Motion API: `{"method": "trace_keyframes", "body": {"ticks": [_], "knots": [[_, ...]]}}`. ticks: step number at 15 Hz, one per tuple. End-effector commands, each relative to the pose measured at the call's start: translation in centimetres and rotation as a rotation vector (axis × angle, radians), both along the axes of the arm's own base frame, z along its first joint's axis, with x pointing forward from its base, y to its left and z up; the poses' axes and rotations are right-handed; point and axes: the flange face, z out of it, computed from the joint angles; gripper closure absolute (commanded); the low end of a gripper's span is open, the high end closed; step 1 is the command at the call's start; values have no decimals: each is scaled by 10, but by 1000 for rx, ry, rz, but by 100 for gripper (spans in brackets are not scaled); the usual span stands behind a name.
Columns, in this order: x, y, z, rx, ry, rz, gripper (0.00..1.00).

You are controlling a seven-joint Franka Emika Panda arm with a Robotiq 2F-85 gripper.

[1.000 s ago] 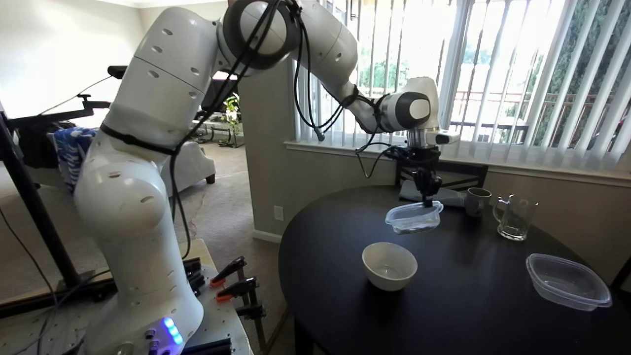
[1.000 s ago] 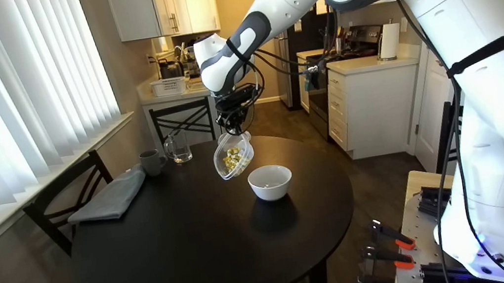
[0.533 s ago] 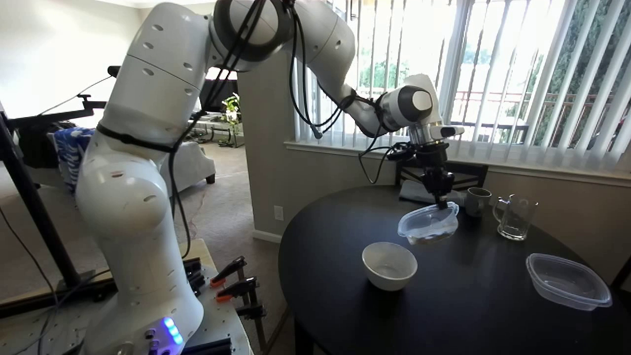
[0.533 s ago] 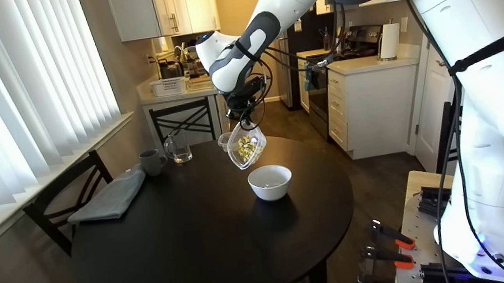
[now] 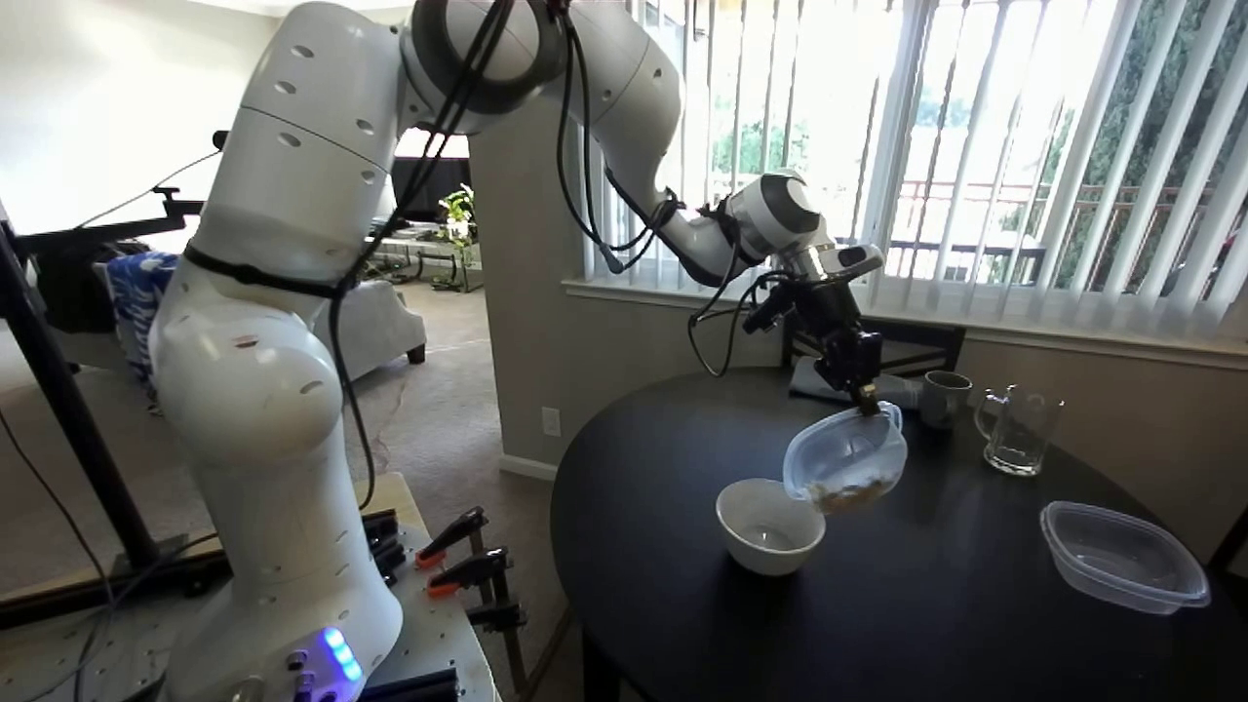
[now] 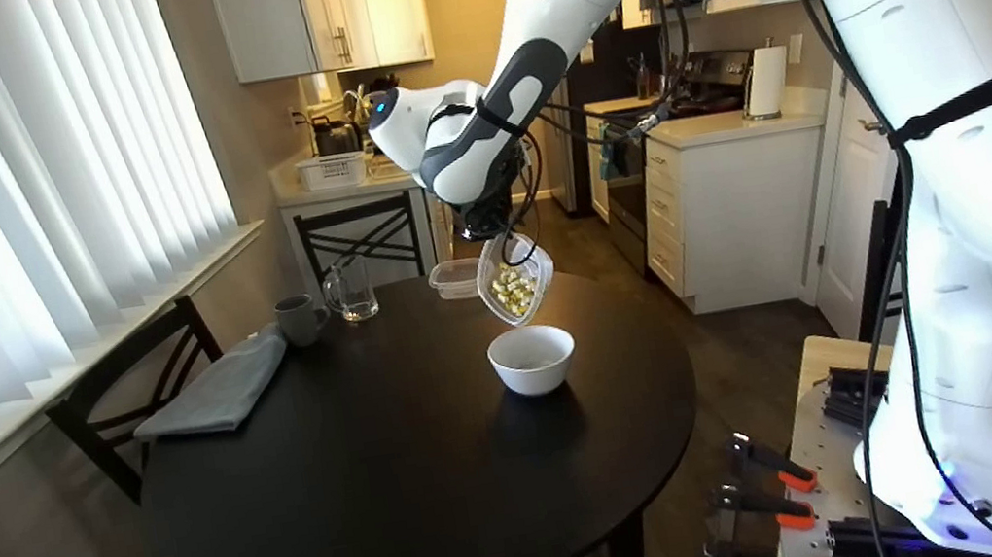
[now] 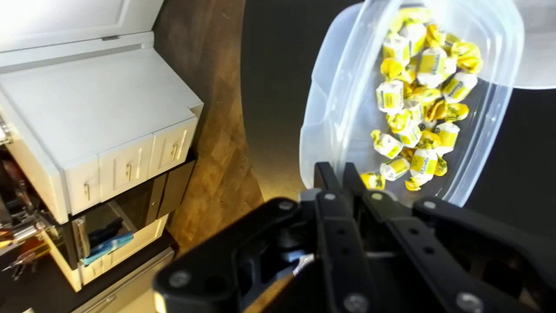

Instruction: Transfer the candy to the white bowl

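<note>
In the wrist view, white-and-yellow wrapped candy [image 7: 415, 111] is heaped inside a translucent tub [image 7: 334, 108]. Small dark lettering is printed on the pieces; "Ricola" can be made out on one, while most of the rest is too blurred to be read. The tub is clamped at its rim by the gripper [image 7: 338, 174].

In an exterior view, the tub is held tilted above the dark table [image 5: 682, 624], with the candy gathered along its low side. Its lower edge is seen just beside the rim of the white bowl [image 5: 770, 526], which is set upright; whether the two touch cannot be told. Well apart, a second clear container [image 5: 1121, 561] is placed on the table, and a glass mug [image 5: 1019, 434] is stood near a gray mug [image 5: 944, 400].

In an exterior view, the candy is seen through the tub's mouth, above the white bowl. Writing is borne on a white basket [image 6: 331, 171], too small to be read. A folded cloth [image 6: 213, 390] is laid just beside the gray mug.
</note>
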Motion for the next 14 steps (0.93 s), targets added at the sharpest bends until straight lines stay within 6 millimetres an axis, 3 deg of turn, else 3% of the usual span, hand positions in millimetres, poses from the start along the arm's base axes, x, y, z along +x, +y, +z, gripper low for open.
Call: {"method": "trace_keyframes", "body": {"ticks": [1, 14], "knots": [[-21, 12, 6, -132, 34, 14, 94], [-37, 51, -9, -368, 162, 83, 94]]}}
